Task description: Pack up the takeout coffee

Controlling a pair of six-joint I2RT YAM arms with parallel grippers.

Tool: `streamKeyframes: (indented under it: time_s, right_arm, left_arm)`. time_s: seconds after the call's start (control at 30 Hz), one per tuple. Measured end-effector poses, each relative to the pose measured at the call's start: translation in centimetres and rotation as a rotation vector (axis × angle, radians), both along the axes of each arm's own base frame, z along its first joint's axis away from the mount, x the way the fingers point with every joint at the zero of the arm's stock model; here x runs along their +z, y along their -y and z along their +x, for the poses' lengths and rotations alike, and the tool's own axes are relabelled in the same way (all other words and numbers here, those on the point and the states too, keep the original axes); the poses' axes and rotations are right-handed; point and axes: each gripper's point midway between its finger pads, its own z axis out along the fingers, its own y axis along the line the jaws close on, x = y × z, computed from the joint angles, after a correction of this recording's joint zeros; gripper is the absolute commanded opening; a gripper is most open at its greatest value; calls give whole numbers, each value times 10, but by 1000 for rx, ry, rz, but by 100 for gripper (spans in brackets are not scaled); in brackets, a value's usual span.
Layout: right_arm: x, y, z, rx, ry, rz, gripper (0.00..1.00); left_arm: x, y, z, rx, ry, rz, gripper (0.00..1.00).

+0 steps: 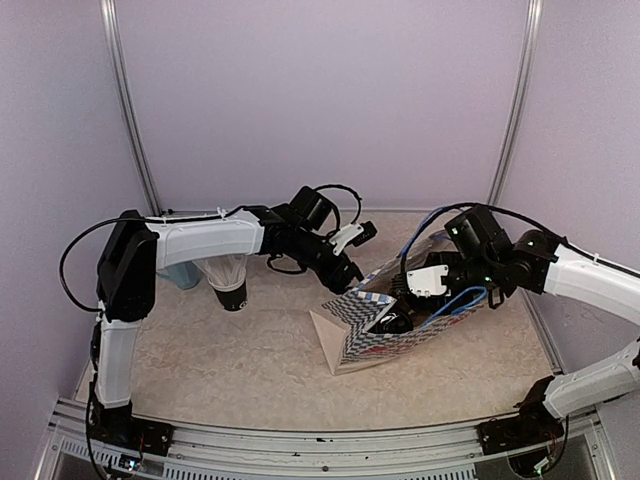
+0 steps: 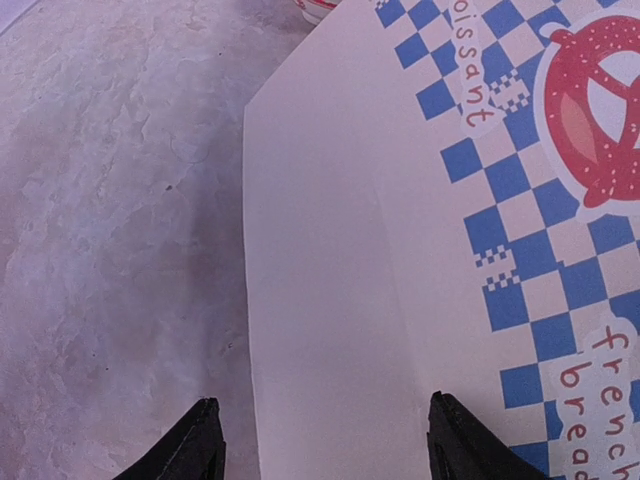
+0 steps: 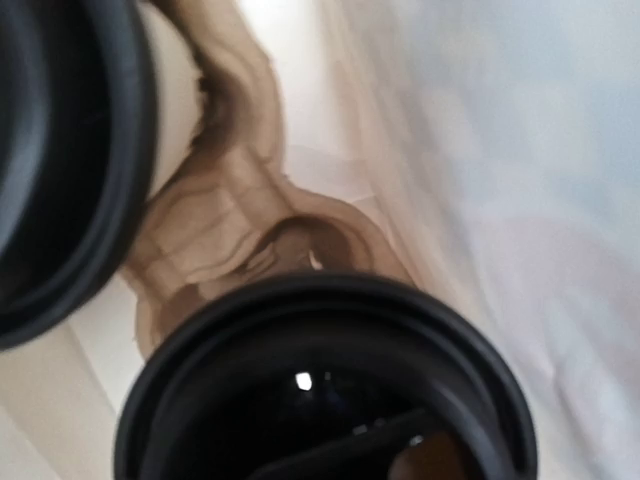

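Right wrist view: 2 takeout cups, cup 1 [image 3: 165, 110] upper left, cup 2 [image 3: 320, 330] bottom centre, both inside bag [image 1: 352, 345]. Step: packing, prob. near done. R gripper [image 1: 418, 290] at bag mouth, jaws unreadable. L gripper [image 2: 325, 445] spread, empty, over bag side. Next: open R in bag w/o snagging handles [image 1: 458, 299]. Room: bare table [image 1: 220, 360] lower left; wall [image 1: 600, 150] close at right.

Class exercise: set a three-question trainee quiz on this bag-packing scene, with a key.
1. True or false: the checkered paper bag stands upright on the table.
2. How many black cup lids show in the right wrist view? A: one. B: two. C: four.
3. Fill in: the left tool has its jaws ____, with nothing between them.
Key: 1 true, it stands upright; 2 B; 3 open.
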Motion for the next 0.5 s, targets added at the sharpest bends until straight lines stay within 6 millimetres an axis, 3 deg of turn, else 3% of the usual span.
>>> streamKeyframes:
  time_s: [0.23, 0.5]
  right_arm:
    - [-8, -7, 17, -28, -128, 16, 36]
    - [-19, -11, 22, -46, -286, 27, 35]
  left_arm:
    - [-2, -13, 16, 46, -20, 4, 69]
    - [-6, -30, 36, 107, -12, 33, 69]
